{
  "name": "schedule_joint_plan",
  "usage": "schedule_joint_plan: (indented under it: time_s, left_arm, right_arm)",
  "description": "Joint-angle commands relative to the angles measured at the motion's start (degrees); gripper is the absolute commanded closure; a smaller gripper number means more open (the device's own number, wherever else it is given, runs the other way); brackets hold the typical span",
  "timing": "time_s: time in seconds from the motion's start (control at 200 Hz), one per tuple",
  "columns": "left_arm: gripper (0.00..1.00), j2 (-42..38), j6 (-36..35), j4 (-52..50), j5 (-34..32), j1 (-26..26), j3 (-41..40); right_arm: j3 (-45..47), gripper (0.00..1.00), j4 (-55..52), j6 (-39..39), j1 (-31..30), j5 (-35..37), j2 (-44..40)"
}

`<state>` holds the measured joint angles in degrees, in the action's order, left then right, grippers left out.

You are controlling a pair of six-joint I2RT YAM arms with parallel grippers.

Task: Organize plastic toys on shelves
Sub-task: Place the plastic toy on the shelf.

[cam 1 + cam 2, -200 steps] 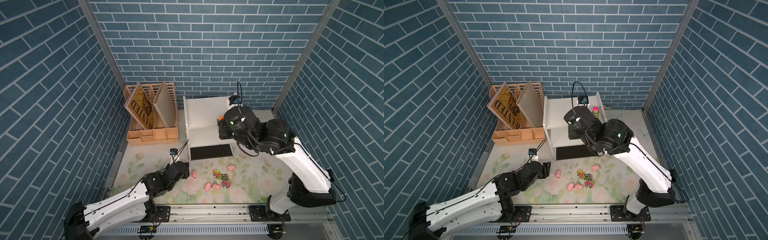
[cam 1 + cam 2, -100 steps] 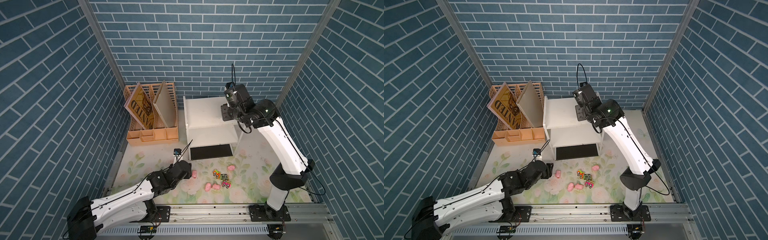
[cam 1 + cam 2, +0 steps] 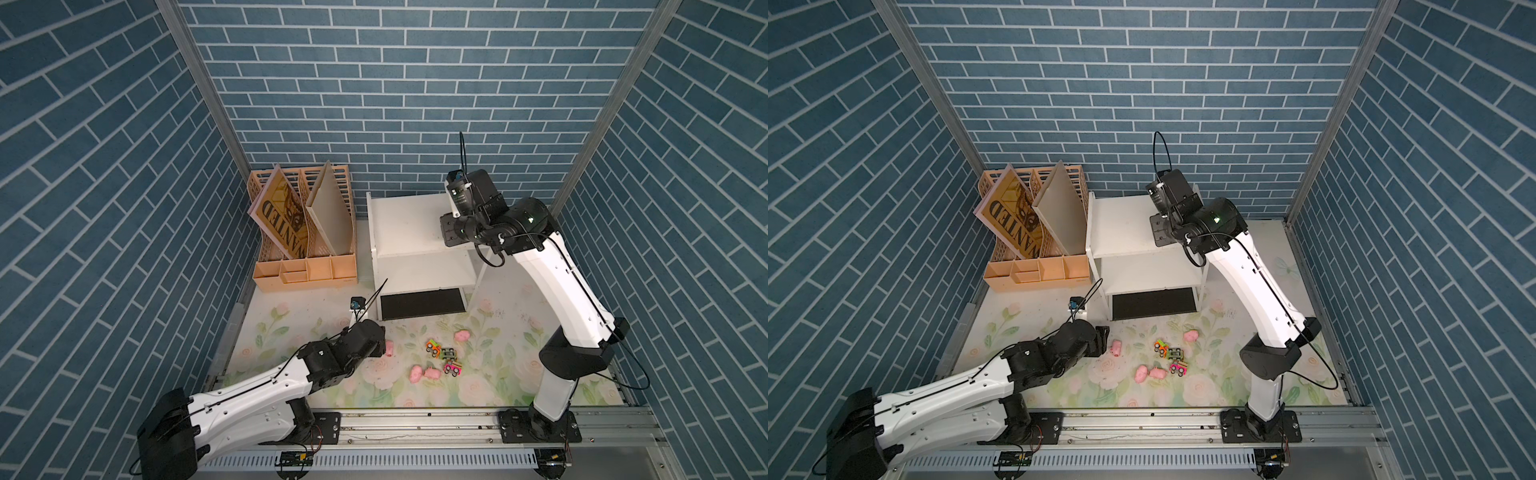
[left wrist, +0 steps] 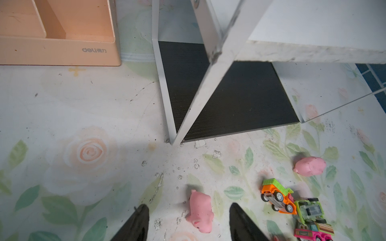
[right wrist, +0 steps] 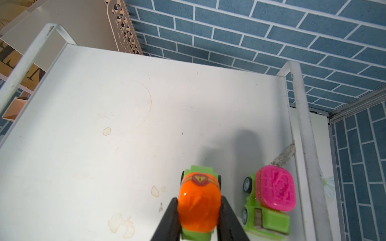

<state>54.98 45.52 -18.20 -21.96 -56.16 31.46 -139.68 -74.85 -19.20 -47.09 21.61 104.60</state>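
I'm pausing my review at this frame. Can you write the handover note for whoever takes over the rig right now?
Right pincer: shut on an orange-and-green truck above the top shelf board; I cannot tell whether it has touched down.
Left pincer: open, low over the mat, with a pink pig lying beyond its jaws, not gripped.
Done: a pink-and-green truck stands on that board by the side panel.
Left: release the held truck, then shelve three trucks, that pig and three other pigs from the mat.
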Motion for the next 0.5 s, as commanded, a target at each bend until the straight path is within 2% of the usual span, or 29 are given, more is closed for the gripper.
schedule_joint_plan:
  time_s: [0.0,0.24,0.495]
  left_arm:
    - [0.36,0.21,-0.82,0.29,0.07,0.26,-0.47]
    - [0.36,-0.92,-0.47,-0.37,-0.19,0.42,-0.92]
    - [0.36,-1.37,-0.36,-0.52,-0.18,0.44,-1.4]
  right_arm:
    - [0.41,0.78,-1.44,-0.91,0.14,-0.44,-0.91]
    - [0.24,0.74,-1.49,-1.54,0.62,-1.38,0.0]
    - [-0.16,0.64,-1.31,-2.05,0.69,-1.19,-0.09]
